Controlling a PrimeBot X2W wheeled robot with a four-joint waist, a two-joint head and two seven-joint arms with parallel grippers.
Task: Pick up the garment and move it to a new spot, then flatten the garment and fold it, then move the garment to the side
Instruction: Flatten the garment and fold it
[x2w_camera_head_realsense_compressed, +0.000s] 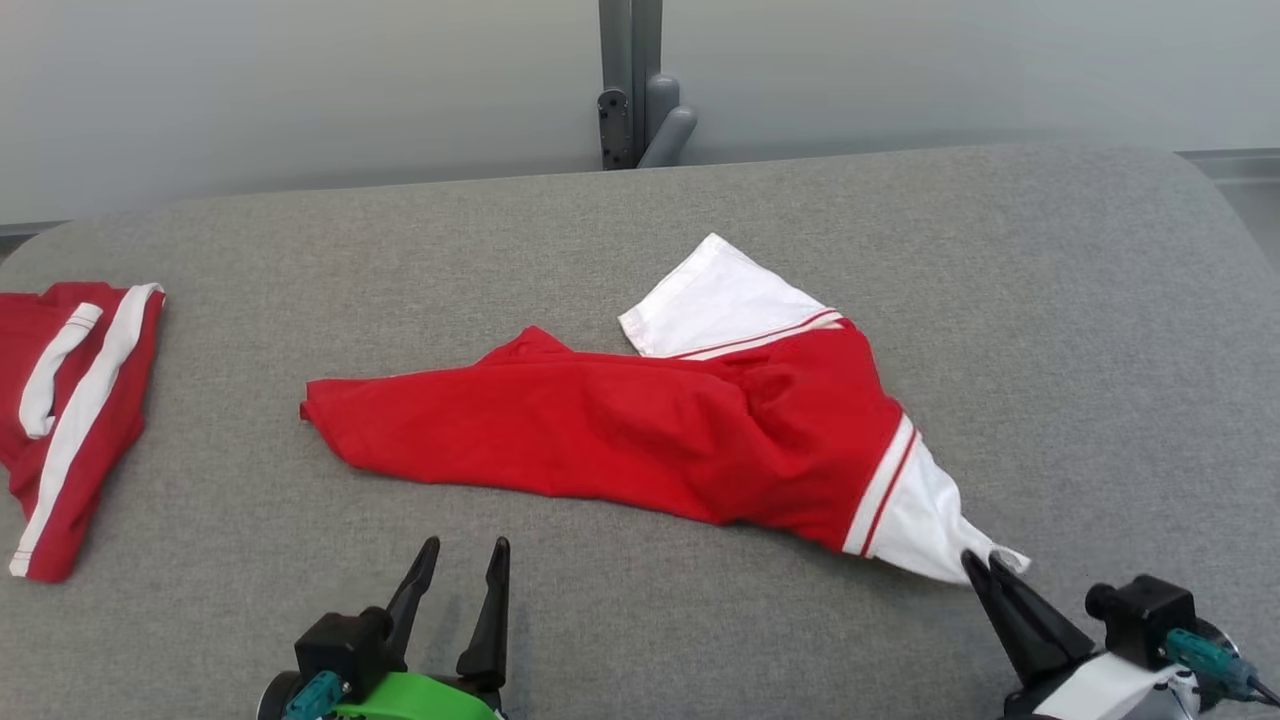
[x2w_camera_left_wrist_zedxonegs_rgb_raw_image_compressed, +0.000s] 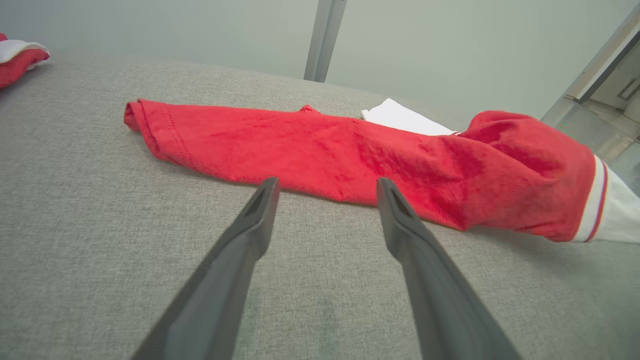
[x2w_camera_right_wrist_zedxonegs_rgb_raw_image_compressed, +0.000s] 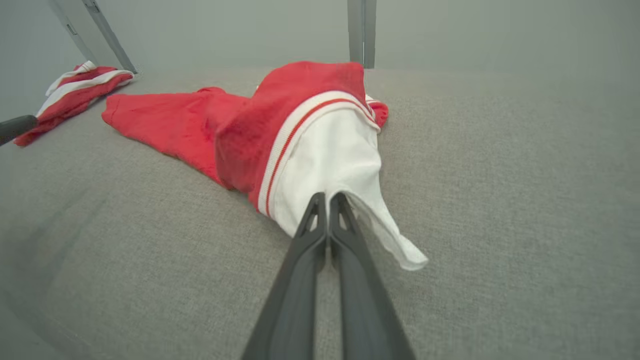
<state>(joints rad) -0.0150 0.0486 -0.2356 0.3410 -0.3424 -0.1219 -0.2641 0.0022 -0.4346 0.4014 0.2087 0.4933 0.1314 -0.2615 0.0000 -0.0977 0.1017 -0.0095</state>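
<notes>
Garment (x2w_camera_head_realsense_compressed: 640, 430) corner in right end effector (x2w_camera_head_realsense_compressed: 981, 561)

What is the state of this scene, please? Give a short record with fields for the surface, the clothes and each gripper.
surface: grey table
main item: red and white garment, crumpled, mid-table
right gripper: shut, pinching the garment's white sleeve at its end
left gripper: open, on the near side of the garment, not touching it
other item: second red and white garment, at the table's left edge
</notes>
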